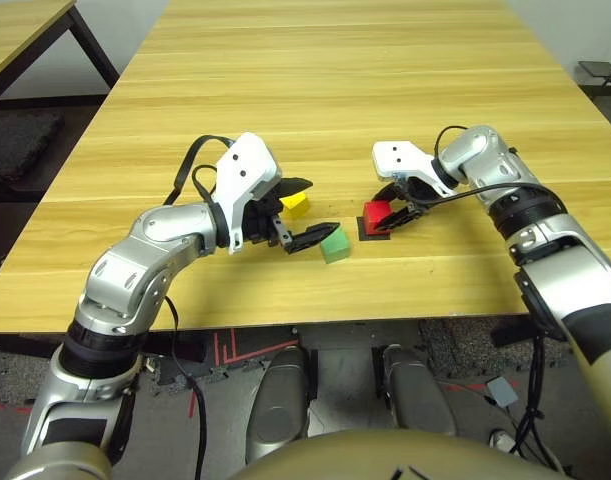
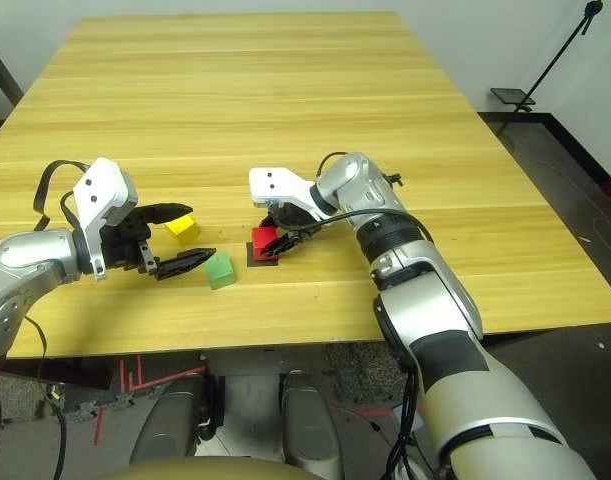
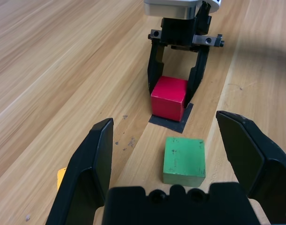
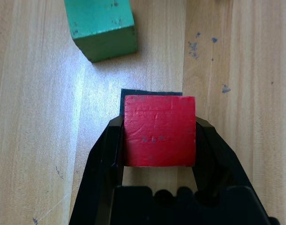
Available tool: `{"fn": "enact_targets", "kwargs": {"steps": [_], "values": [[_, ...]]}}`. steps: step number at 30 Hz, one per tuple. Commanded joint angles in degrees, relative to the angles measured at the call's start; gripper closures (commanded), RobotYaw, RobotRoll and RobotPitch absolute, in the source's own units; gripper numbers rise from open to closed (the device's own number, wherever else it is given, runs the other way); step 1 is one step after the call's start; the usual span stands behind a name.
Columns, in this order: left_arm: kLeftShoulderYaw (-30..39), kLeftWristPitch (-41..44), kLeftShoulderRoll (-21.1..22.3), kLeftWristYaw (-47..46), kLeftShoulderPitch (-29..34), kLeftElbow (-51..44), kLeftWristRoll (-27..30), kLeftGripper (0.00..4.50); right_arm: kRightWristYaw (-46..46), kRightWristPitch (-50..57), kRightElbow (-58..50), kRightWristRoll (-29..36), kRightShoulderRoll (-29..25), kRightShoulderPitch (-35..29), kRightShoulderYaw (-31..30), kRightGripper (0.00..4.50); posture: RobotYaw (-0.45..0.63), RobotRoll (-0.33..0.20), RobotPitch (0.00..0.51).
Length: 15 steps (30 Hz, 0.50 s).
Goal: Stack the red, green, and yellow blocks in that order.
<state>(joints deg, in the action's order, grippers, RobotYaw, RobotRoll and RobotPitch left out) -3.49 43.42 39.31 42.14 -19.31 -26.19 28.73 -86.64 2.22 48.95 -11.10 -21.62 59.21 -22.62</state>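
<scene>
The red block (image 4: pixel 159 130) stands on a flat black square patch (image 3: pixel 173 124) right of the table's middle. My right gripper (image 1: pixel 385 216) is shut on it, one finger pressed to each side. The green block (image 1: pixel 334 243) lies on the wood just left of and nearer than the red one. It sits level with the tips of my left gripper (image 1: pixel 322 206), which is open wide and aimed at it. The yellow block (image 1: pixel 296 205) rests beside the far finger of the left gripper, outside the gap.
The blocks sit near the front edge of a long wooden table (image 1: pixel 335 80), with wide bare wood beyond them. A second table (image 1: pixel 15 30) stands off to the far left. A dark stand (image 2: pixel 550 65) is on the floor at the right.
</scene>
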Motion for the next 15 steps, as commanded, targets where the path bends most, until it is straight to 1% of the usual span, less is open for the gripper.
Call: {"fn": "enact_targets", "kwargs": {"steps": [1, 3, 4, 7, 8, 11, 15], "values": [[-0.78, 1.43, 1.27, -0.13, -0.22, -0.09, -1.08, 0.00, -0.26, -1.18, 0.48, -0.08, -0.12, -1.02, -0.66, 1.14, 0.52, -0.203, 0.103], [-0.99, 1.50, 1.70, 0.12, -0.32, 0.00, -1.32, 0.00, -1.18, -1.15, 0.19, 0.64, -0.65, -0.99, -0.16, 0.50, 0.52, -0.203, 0.103], [-0.92, 1.97, 1.70, -0.01, -0.32, -0.21, -1.21, 0.00, -2.06, -1.43, 0.19, 1.47, -1.34, -0.58, 0.62, 0.05, 0.52, -0.199, 0.099], [-1.19, 2.46, 1.76, 0.73, -0.15, -0.85, -0.64, 0.00, -5.12, -0.90, 0.04, 4.81, -3.41, 0.91, 3.55, 0.05, 0.51, -0.192, 0.095], [-1.61, 2.28, 1.82, 1.33, 0.00, -1.12, -0.53, 0.00, -5.61, -0.64, -0.45, 7.12, -4.68, 1.42, 3.53, 0.05, 0.51, -0.192, 0.095], [-2.84, 1.88, 1.61, 2.37, 0.38, -1.39, -0.80, 0.00, -5.86, -0.02, -2.21, 13.47, -8.82, 2.44, 2.17, 0.05, 0.49, -0.185, 0.093], [-4.83, 0.94, -0.04, 3.01, 1.06, -0.37, -1.10, 0.00, -5.86, 1.87, -6.90, 20.88, -14.30, 1.76, -1.06, 0.05, 0.45, -0.176, 0.093]]}}
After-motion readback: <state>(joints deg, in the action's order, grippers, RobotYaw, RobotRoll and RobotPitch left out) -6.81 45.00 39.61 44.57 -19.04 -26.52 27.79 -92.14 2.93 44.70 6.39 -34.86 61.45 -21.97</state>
